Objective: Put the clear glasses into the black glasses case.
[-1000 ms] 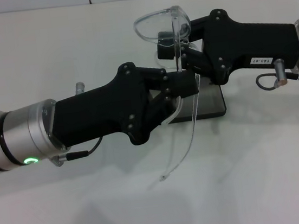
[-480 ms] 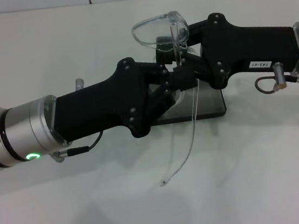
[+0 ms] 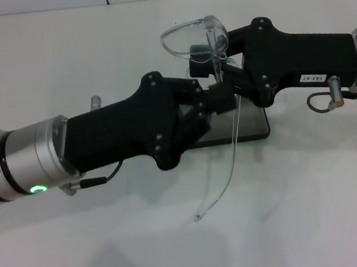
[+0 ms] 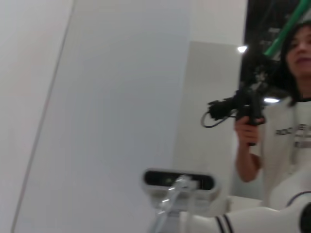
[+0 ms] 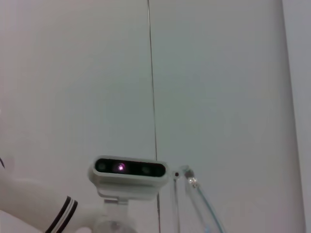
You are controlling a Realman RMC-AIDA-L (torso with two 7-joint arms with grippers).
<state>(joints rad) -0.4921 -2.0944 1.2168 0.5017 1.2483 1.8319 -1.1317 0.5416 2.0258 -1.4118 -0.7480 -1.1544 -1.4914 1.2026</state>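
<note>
Aloft, clear glasses [image 3: 195,30] between both grippers

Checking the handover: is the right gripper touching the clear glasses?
Touching. In the head view the right gripper clamps the clear glasses near the lens, holding them up above the black glasses case.

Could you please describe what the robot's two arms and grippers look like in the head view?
Both grippers are angular matte-black housings with small screws, on brushed silver wrist cuffs. The left gripper has a glowing green ring light on its cuff and a thin black cable below. The right gripper carries a small white label with printed digits and a looped grey cable by its wrist.
</note>
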